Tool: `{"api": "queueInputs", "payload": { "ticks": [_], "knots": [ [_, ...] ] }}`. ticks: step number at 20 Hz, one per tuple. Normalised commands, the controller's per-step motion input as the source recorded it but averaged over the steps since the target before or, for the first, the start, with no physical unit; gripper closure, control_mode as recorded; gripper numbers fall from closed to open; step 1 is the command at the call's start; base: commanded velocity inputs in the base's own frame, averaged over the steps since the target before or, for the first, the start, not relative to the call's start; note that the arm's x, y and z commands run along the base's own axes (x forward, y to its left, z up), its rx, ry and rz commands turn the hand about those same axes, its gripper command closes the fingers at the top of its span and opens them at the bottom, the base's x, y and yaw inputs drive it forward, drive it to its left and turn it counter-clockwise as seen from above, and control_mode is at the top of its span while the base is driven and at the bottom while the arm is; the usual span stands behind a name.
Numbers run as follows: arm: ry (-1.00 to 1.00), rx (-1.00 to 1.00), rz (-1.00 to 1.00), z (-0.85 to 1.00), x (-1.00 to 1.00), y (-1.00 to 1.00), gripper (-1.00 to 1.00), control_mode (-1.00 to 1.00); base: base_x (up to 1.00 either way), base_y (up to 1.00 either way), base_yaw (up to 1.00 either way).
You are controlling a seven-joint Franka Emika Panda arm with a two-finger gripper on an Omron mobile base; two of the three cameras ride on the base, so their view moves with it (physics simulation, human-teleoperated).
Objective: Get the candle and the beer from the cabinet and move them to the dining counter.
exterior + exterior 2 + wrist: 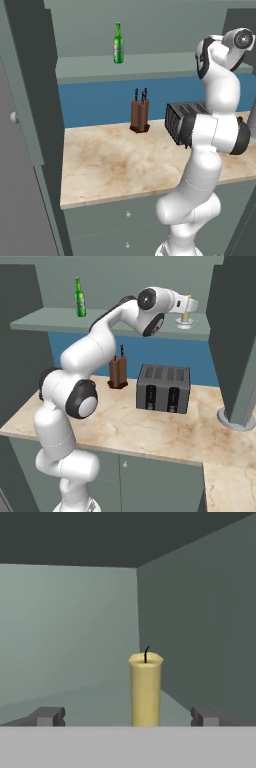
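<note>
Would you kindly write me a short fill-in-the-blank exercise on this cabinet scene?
1. The gripper has its fingers ____ on either side of the candle.
2. The beer stands on the cabinet ____.
3. Beside the knife block on the worktop sits a dark ____.

Missing words: open; shelf; toaster

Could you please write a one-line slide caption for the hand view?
Open tool lined up on the yellow candle standing inside the cabinet, one fingertip on either side.
</note>
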Motion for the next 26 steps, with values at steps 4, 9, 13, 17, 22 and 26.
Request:
{"api": "queueInputs", "payload": {
  "ticks": [4, 9, 13, 17, 22, 26],
  "knots": [
    [0.0, 0.0, 0.0, 0.0, 0.09, -0.04, -1.0, -1.0, 0.0, 0.0, 0.0],
    [0.0, 0.0, 0.0, 0.0, 0.1, -0.05, -1.0, -1.0, 0.0, 0.0, 0.0],
    [0.01, 0.0, 0.0, 0.0, 0.1, 0.0, -1.0, -1.0, 0.0, 0.0, 0.0],
    [0.01, 0.01, 0.0, 0.0, 0.13, 0.0, -1.0, -1.0, 0.0, 0.0, 0.0],
    [0.0, 0.04, 0.0, 0.0, 0.09, -0.06, -1.0, -1.0, 0.0, 0.0, 0.0],
    [0.0, 0.06, 0.0, 0.0, 0.01, -0.12, -1.0, -1.0, 0.0, 0.0, 0.0]
  ]
}}
